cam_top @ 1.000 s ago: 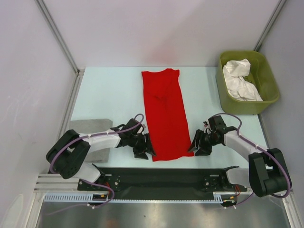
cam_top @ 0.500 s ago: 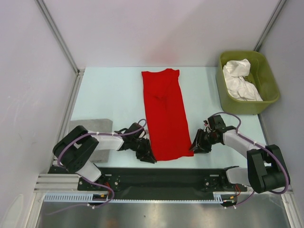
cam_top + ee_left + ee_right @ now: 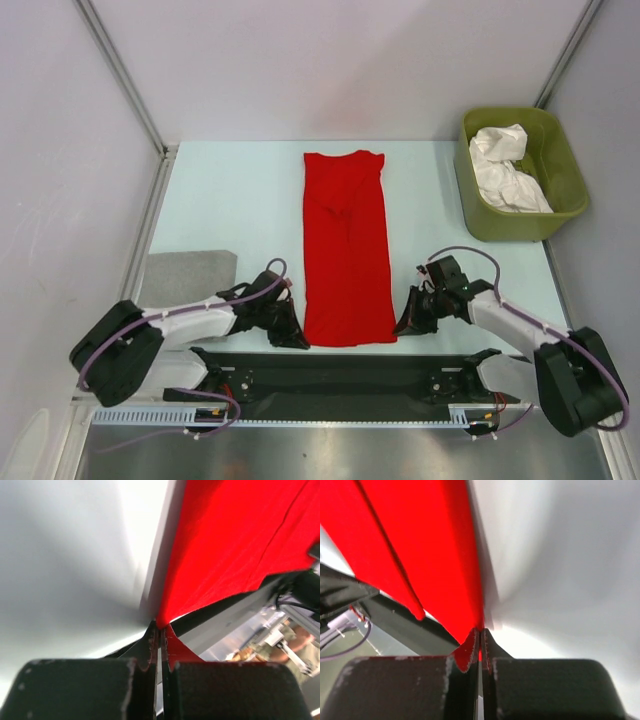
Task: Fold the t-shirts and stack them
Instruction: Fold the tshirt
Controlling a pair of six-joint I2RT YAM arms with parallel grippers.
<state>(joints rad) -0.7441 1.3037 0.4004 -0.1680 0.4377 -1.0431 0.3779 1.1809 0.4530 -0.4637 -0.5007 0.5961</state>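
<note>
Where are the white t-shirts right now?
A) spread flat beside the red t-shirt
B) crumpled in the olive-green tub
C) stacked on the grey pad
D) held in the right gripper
B: the white t-shirts lie bunched inside the olive-green tub, at the far right of the top view.

No readable text, label or number on anything

T-shirt (image 3: 346, 250) between left pincer (image 3: 299, 341), right pincer (image 3: 401, 327)

The left gripper (image 3: 297, 340) and right gripper (image 3: 402, 326) have clamped the plain red cloth t-shirt (image 3: 346, 250) at its 2 near corners, dragging its hem toward 6 o'clock.
</note>
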